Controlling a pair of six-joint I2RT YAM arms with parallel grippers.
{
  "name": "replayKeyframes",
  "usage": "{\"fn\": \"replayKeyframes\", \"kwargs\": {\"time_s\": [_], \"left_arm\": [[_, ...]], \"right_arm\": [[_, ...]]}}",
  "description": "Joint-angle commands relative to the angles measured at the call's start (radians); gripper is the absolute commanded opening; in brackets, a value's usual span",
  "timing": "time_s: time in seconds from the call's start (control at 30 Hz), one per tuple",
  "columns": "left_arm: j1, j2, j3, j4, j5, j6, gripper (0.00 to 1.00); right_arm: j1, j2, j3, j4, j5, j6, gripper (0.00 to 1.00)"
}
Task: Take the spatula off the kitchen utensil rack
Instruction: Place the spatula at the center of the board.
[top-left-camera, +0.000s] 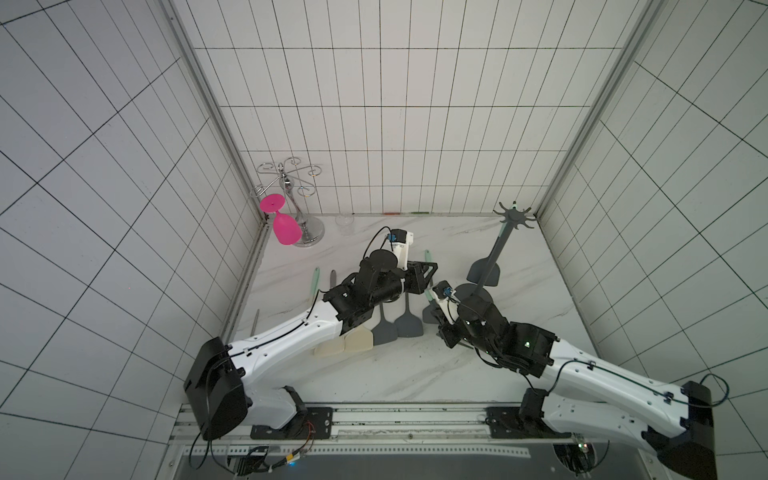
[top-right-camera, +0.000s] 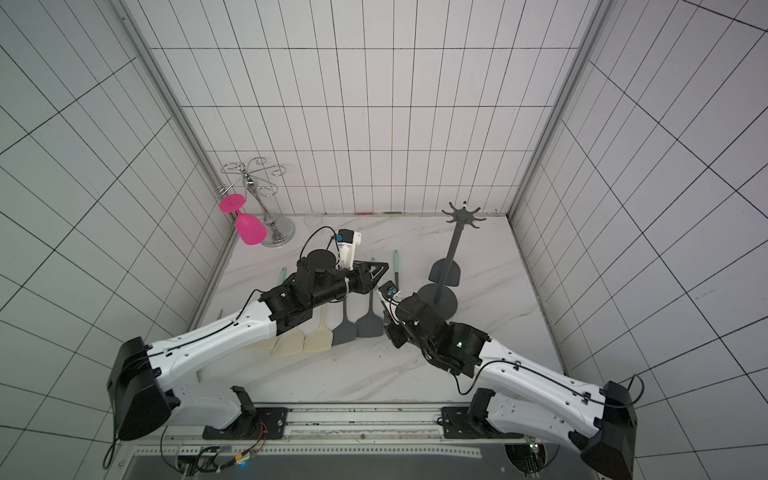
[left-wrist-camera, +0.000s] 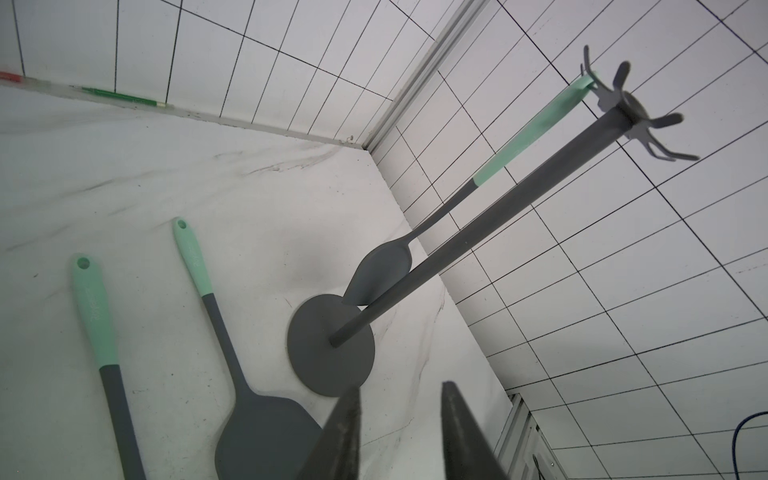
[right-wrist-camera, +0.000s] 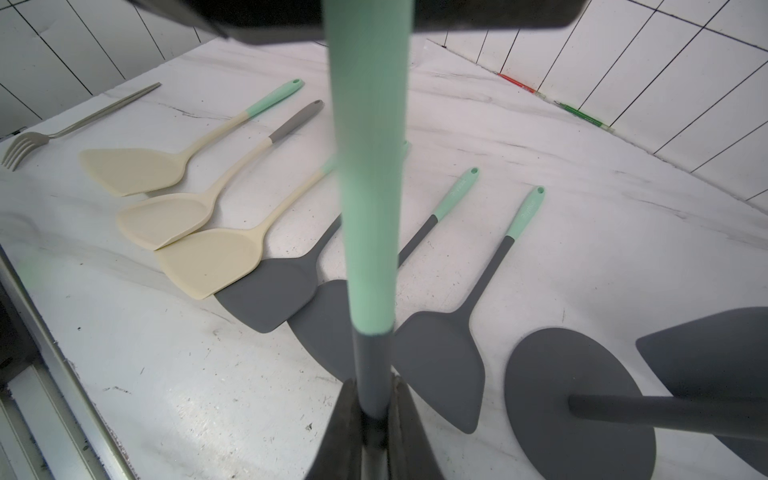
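Note:
The kitchen utensil rack (top-left-camera: 496, 249) is a dark grey pole on a round base (right-wrist-camera: 582, 395) with a star of hooks (left-wrist-camera: 636, 112), at the right of the table. One spatula (left-wrist-camera: 536, 137), with a mint grip and a grey blade, hangs from a hook beside the pole. My right gripper (right-wrist-camera: 374, 384) is shut on the grey shaft of another spatula (right-wrist-camera: 368, 166), whose mint grip points away toward the left arm. My left gripper (left-wrist-camera: 400, 386) hovers left of the rack base, fingers (left-wrist-camera: 345, 424) apart, nothing seen between them. Its black body (top-left-camera: 428, 272) shows at the held handle's far end.
Several cream (right-wrist-camera: 208, 257) and grey (right-wrist-camera: 440, 361) spatulas lie in a row on the marble table, with a fork (right-wrist-camera: 25, 145) at the left end. A chrome glass holder (top-left-camera: 291, 187) with a pink glass (top-left-camera: 286, 228) stands back left, beside a clear glass (top-left-camera: 344, 222). Pens (left-wrist-camera: 120, 96) lie along the back wall.

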Motion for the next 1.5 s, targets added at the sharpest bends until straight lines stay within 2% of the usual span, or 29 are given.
{"fn": "replayKeyframes", "kwargs": {"time_s": [0.0, 0.07, 0.1, 0.13, 0.23, 0.33, 0.43, 0.53, 0.73, 1.07, 1.23, 1.4, 1.47], "left_arm": [[0.037, 0.028, 0.019, 0.015, 0.093, -0.011, 0.0], [0.067, 0.024, 0.016, 0.043, 0.183, 0.02, 0.0], [0.091, 0.018, 0.012, 0.067, 0.259, 0.049, 0.0], [0.123, 0.009, 0.006, 0.097, 0.341, 0.078, 0.0], [0.226, -0.03, -0.014, 0.178, 0.562, 0.127, 0.0], [0.301, -0.061, -0.005, 0.206, 0.752, 0.18, 0.0], [0.316, -0.08, 0.008, 0.187, 0.866, 0.241, 0.0], [0.315, -0.087, 0.005, 0.225, 0.938, 0.228, 0.0], [0.309, -0.096, 0.001, 0.26, 0.967, 0.209, 0.0], [0.309, -0.095, -0.009, 0.294, 0.951, 0.179, 0.0], [0.31, -0.108, -0.019, 0.298, 0.933, 0.17, 0.0], [0.313, -0.122, -0.032, 0.301, 0.921, 0.156, 0.0], [0.323, -0.136, -0.039, 0.292, 0.892, 0.156, 0.03]], "right_arm": [[0.005, -0.001, 0.051, 0.056, 0.07, -0.001, 0.0], [0.001, 0.005, 0.068, 0.026, 0.022, -0.024, 0.14], [-0.012, 0.006, 0.083, 0.007, -0.057, -0.043, 0.24], [-0.04, 0.008, 0.106, -0.026, -0.167, -0.057, 0.34], [-0.213, 0.027, 0.186, -0.116, -0.607, -0.03, 0.51], [-0.373, 0.054, 0.223, -0.102, -0.97, 0.036, 0.58], [-0.404, 0.105, 0.253, -0.051, -1.144, 0.08, 0.61], [-0.403, 0.172, 0.252, 0.061, -1.266, 0.159, 0.62], [-0.384, 0.216, 0.24, 0.12, -1.305, 0.185, 0.6], [-0.324, 0.231, 0.196, 0.17, -1.28, 0.155, 0.45], [-0.283, 0.26, 0.209, 0.167, -1.24, 0.13, 0.27], [-0.264, 0.248, 0.223, 0.142, -1.167, 0.096, 0.0], [-0.265, 0.21, 0.233, 0.096, -1.091, 0.068, 0.0]]}}
